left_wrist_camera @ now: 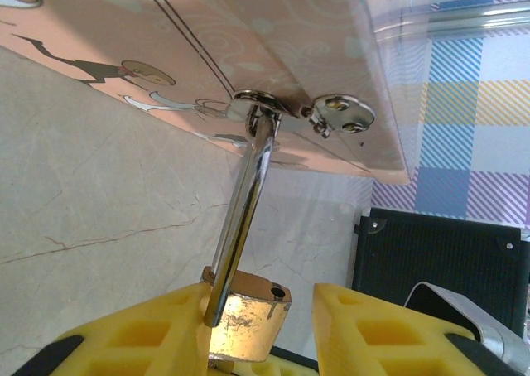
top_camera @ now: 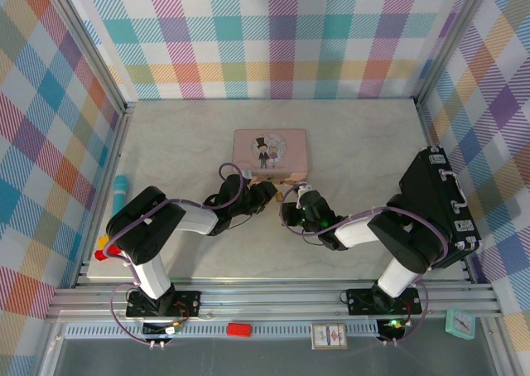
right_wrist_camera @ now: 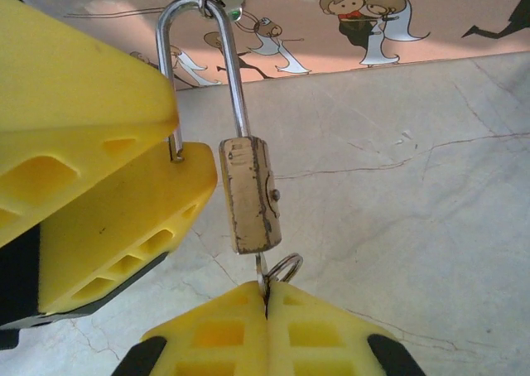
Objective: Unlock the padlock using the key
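**Yellow right gripper (right_wrist_camera: 267,291) pinches thin dark grey metal key (right_wrist_camera: 260,267) under tiny brass padlock (right_wrist_camera: 248,195)**

Pressed together on the key, it holds the blade at the padlock's base. The padlock is hooked by its silver shackle through the silver latch (left_wrist_camera: 257,104) of the pink cartoon-wedding tin (top_camera: 269,148). The left gripper (left_wrist_camera: 263,300) stands apart astride the brass body, clamping nothing. One shackle leg appears free of the body. Light, hard and slick, the padlock would likely pivot on that latch. Its broad flat faces look the surest hold. A pale veined tabletop (right_wrist_camera: 414,227) lies below, and pastel plaid walls (top_camera: 273,36) enclose the cell.
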`<action>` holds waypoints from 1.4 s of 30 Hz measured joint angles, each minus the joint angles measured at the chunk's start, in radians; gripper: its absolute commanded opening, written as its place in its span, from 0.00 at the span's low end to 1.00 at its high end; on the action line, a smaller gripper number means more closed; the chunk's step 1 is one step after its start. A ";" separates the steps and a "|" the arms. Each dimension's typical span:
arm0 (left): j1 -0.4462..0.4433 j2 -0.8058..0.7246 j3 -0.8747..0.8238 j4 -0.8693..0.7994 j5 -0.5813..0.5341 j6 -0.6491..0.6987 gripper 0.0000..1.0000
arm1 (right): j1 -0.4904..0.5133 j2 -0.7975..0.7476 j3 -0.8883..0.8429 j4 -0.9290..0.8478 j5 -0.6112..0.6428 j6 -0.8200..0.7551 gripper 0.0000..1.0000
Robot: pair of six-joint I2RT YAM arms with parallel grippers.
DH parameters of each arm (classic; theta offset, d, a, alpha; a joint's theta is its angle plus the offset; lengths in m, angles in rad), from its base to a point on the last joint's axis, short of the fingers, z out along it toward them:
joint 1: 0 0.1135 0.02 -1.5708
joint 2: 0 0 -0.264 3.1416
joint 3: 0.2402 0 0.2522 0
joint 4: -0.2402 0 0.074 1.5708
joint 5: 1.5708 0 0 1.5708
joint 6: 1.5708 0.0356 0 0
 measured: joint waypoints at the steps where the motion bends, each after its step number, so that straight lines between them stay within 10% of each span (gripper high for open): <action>1: 0.001 -0.004 0.000 -0.006 0.000 0.003 0.40 | 0.000 0.001 0.000 0.000 0.000 0.004 0.01; 15: 0.095 -0.391 -0.002 -0.384 -0.089 0.261 0.49 | -0.005 0.001 0.020 -0.072 -0.008 0.026 0.07; 25: 0.171 -0.622 0.111 -0.801 -0.282 0.666 0.56 | -0.029 -0.020 0.037 -0.166 -0.014 0.025 0.30; 42: 0.287 -0.527 0.113 -0.768 -0.160 0.827 0.59 | -0.125 -0.096 0.261 -0.401 -0.206 -0.009 0.36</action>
